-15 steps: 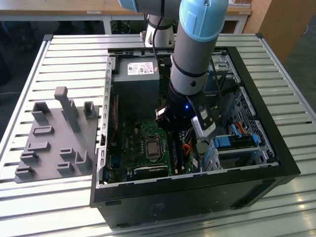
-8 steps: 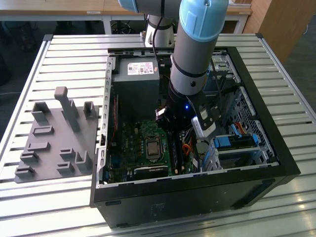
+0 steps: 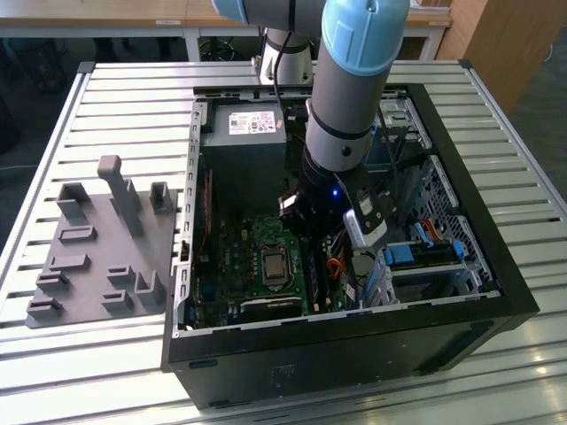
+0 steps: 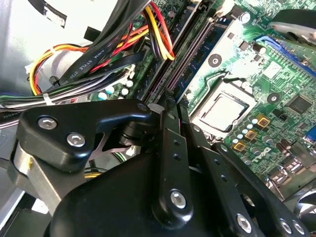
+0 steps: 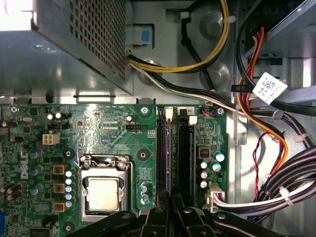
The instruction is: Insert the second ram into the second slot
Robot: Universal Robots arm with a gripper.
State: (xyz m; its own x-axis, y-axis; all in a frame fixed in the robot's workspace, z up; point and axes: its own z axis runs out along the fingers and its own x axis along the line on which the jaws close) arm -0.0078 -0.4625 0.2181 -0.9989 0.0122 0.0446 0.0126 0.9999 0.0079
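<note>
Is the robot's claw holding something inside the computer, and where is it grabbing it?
It cannot be told. The gripper sits low over the memory slots, but its fingertips are hidden.

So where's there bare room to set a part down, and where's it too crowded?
Free: the slatted table behind the grey fixture, and its strip right of the computer case. Crowded: inside the case, where the gripper sits between the processor socket and cable bundles.

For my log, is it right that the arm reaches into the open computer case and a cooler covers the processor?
No cooler covers the processor; the first wrist view shows its metal lid bare. The arm does reach into the open computer case.
</note>
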